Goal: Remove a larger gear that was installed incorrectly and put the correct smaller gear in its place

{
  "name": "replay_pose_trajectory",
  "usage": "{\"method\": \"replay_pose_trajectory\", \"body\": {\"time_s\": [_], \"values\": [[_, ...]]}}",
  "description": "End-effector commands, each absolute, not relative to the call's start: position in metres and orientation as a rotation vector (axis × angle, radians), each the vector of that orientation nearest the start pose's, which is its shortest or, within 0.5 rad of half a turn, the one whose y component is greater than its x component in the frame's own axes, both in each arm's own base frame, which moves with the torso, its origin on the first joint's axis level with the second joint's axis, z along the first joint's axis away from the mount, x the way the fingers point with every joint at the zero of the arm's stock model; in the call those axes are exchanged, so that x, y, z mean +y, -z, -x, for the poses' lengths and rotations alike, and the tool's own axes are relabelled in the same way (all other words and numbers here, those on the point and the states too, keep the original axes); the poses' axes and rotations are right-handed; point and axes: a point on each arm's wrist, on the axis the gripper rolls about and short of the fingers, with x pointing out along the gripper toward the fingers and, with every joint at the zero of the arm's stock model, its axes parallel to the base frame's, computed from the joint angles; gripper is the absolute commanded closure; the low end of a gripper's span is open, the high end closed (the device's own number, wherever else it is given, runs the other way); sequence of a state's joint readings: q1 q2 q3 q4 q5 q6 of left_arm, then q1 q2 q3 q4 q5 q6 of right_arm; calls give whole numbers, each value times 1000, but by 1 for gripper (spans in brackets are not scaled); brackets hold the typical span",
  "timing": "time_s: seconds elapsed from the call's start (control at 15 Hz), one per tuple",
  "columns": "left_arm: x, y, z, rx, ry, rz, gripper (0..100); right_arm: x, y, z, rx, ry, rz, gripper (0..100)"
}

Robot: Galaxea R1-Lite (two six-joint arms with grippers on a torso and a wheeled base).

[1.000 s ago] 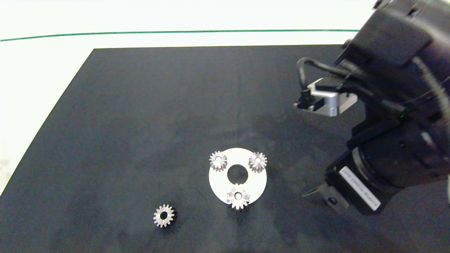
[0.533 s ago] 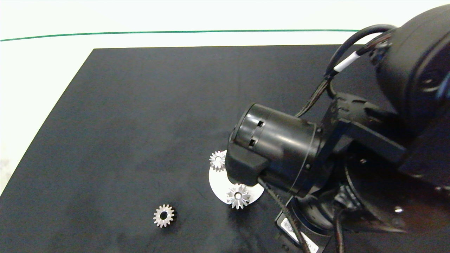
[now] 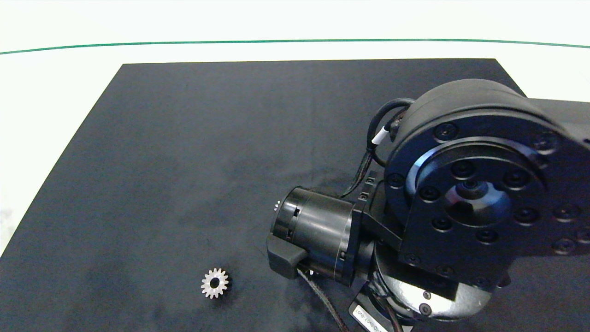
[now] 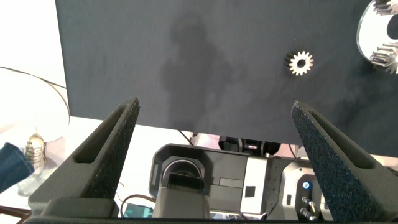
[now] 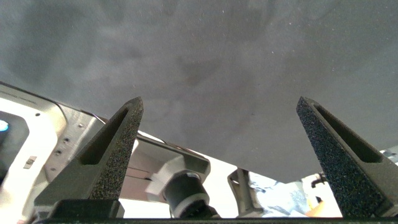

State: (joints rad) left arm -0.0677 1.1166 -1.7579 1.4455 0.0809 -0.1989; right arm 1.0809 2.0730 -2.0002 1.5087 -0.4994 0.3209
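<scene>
The smaller gear (image 3: 215, 283), with short teeth and a wide hole, lies flat on the black mat (image 3: 184, 161) at the front left; the left wrist view shows this gear (image 4: 301, 62) too. My right arm (image 3: 322, 235) reaches over the white round plate and hides it, leaving one tooth tip of a gear (image 3: 277, 206) showing. In the left wrist view the plate (image 4: 370, 31) is cut off by the picture's edge, with a long-toothed gear (image 4: 387, 59) on it, seemingly the larger gear. My right gripper (image 5: 219, 99) is open over bare mat. My left gripper (image 4: 216, 104) is open, back off the mat's front edge.
The mat lies on a white table with a green line (image 3: 230, 41) along the back. The robot's base (image 4: 236, 180) is below the table's front edge. The right arm's big joint (image 3: 470, 193) fills the right of the head view.
My right arm has swung left and forward over the white plate, now covering the plate and its gears. The smaller gear has not moved.
</scene>
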Motion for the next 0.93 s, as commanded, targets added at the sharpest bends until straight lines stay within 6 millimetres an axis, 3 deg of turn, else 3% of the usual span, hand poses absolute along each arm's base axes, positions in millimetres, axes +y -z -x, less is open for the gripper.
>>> {"method": "replay_pose_trajectory", "body": {"time_s": [0.07, 0.2, 0.33, 0.93], "values": [[-1, -360, -33, 806, -91, 127, 0, 279, -239, -161, 1077, -295, 763, 0], [-1, -360, -33, 806, -91, 127, 0, 284, -262, -163, 906, -388, 616, 0], [0, -360, -32, 805, -91, 127, 0, 285, -264, -162, 917, -513, 586, 0], [-1, -359, -33, 809, -91, 125, 0, 307, -222, -194, 1011, -500, 671, 0]]}}
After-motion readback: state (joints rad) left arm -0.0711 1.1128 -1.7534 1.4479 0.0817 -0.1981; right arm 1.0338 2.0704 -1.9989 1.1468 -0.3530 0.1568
